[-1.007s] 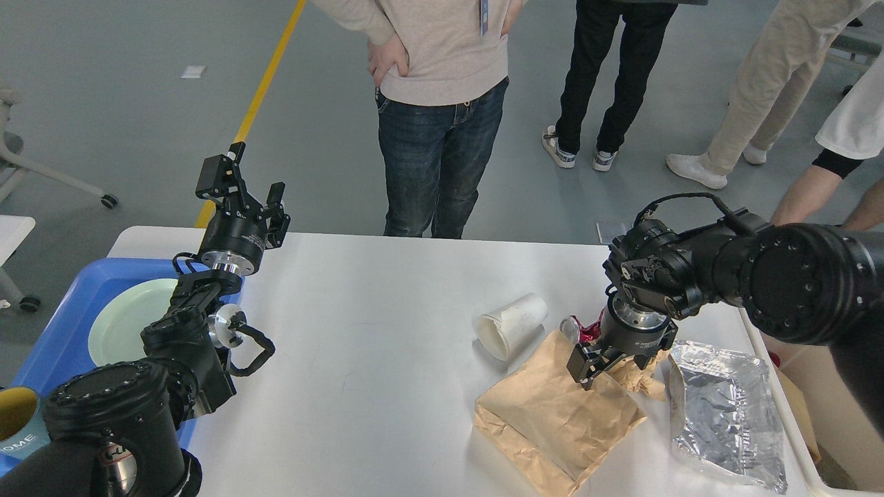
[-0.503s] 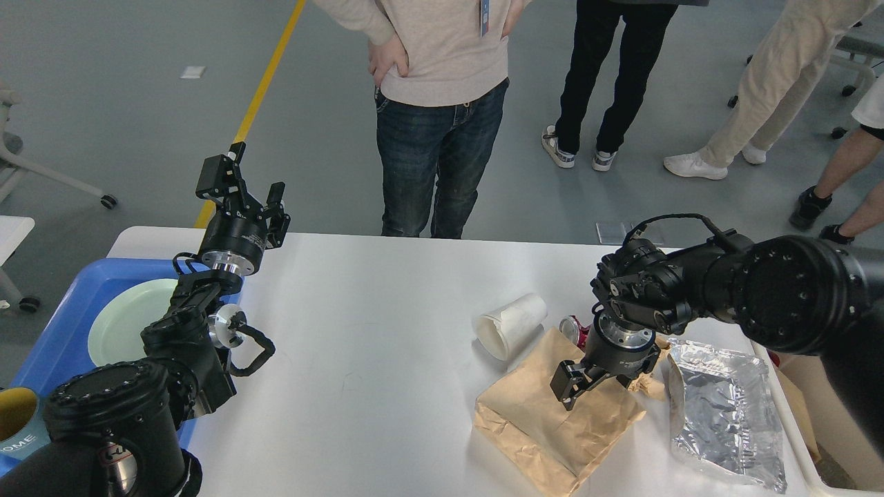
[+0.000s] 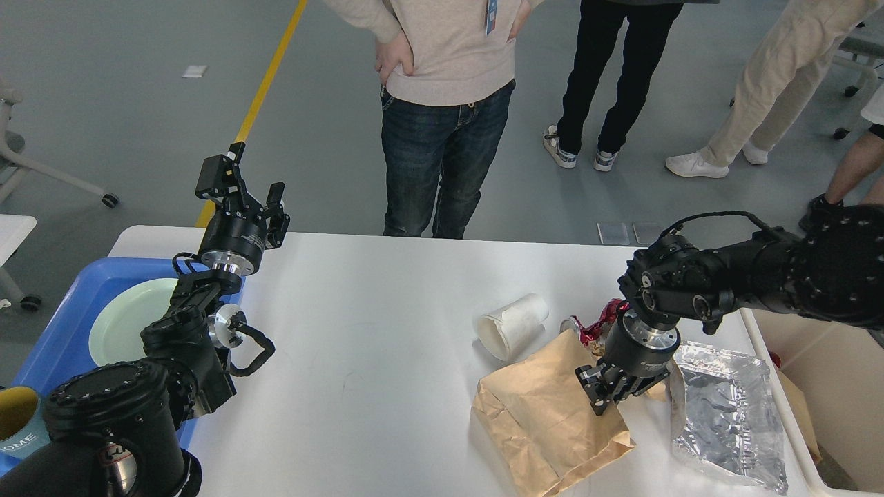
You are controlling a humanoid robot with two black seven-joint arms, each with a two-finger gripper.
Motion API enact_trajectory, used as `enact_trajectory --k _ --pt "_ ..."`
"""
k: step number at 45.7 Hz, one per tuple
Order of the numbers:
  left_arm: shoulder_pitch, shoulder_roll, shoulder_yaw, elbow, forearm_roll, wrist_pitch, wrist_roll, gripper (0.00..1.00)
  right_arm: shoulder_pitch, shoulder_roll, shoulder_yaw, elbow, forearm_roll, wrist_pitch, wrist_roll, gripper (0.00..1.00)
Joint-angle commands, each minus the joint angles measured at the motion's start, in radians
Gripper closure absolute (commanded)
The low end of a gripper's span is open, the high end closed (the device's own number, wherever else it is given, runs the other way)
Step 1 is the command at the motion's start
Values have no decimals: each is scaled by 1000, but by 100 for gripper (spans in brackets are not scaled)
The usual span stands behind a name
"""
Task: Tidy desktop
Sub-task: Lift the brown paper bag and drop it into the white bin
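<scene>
The white desktop (image 3: 387, 345) fills the middle of the head view. A crumpled brown paper bag (image 3: 539, 407) lies on its right part. My right gripper (image 3: 606, 393) points down at the bag's right edge, and its fingers look closed on the paper, which is pulled up there. My left gripper (image 3: 245, 186) is open and empty, raised above the desktop's far left corner. A white paper cup (image 3: 514, 324) lies on its side behind the bag. A red crushed wrapper or can (image 3: 594, 324) sits beside the cup, partly hidden by my right arm.
A silver foil bag (image 3: 725, 407) lies right of the paper bag. A blue tray (image 3: 55, 338) at the left holds a pale green plate (image 3: 128, 324) and a yellow mug (image 3: 17, 414). A cream bin (image 3: 822, 373) stands at the right edge. People stand beyond the far edge.
My right gripper swung left over the bag, then back right and lower, closing on its edge. The bag has shifted and its right side has risen. The left arm has not moved.
</scene>
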Motion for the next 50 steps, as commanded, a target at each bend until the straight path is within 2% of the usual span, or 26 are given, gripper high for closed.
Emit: enact_trajectory --k 1,15,30,50 --pt "0 0 0 0 1 0 0 3 41 -66 23 55 -2 -2 2 100" --pt "0 0 0 0 -1 0 0 3 150 -298 112 172 -11 14 11 100" --pt "0 0 0 0 1 0 0 4 277 -565 259 189 -13 179 13 100" --pt "0 0 0 0 1 0 0 4 414 -756 395 183 -13 180 11 100"
